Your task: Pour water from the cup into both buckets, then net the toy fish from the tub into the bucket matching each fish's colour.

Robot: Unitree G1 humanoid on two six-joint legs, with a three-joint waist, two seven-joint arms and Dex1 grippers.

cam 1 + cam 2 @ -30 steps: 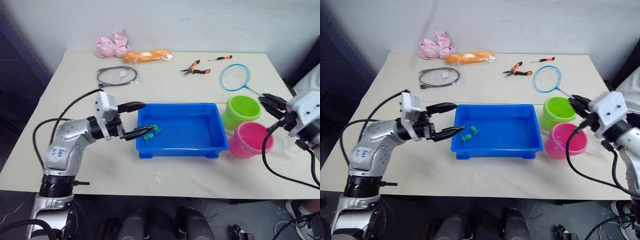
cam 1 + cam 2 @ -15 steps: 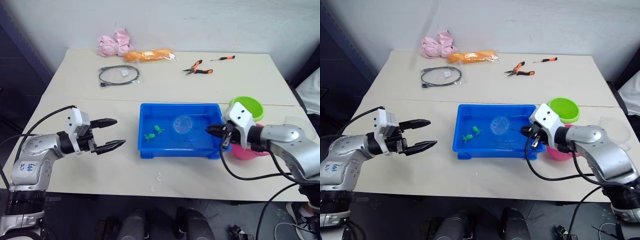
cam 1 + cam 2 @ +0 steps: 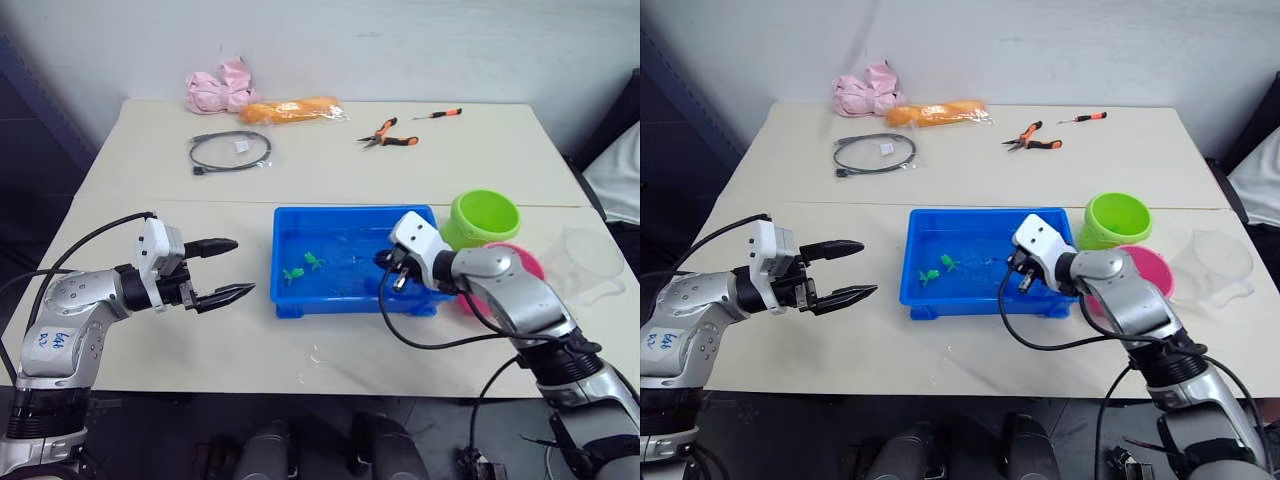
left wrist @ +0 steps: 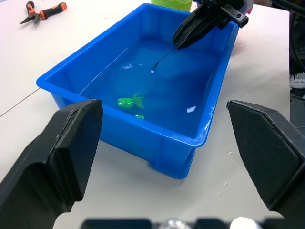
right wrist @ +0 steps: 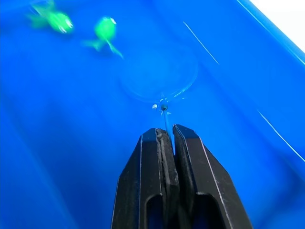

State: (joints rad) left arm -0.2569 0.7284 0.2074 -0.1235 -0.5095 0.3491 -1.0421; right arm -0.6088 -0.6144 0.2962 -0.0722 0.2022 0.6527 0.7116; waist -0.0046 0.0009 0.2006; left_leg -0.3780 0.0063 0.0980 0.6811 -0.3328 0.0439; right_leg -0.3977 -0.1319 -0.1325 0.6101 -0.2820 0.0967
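The blue tub sits mid-table with water in it. Two green toy fish float near its left end. My right gripper reaches over the tub's right part, shut on the net's thin handle. The net's hoop lies in the water just short of the fish. My left gripper hovers open, left of the tub and clear of it. The green bucket and pink bucket stand right of the tub, the pink one partly behind my right arm. The clear cup stands at the far right.
Along the back of the table lie orange-handled pliers, a small screwdriver, a coiled black cable, an orange bag and a pink bundle. The table's front edge runs close below the tub.
A second ago my right gripper held the net in the air behind the buckets and my left gripper was at the tub's left rim. Now my right gripper holds the net in the tub, pushed left toward the fish.
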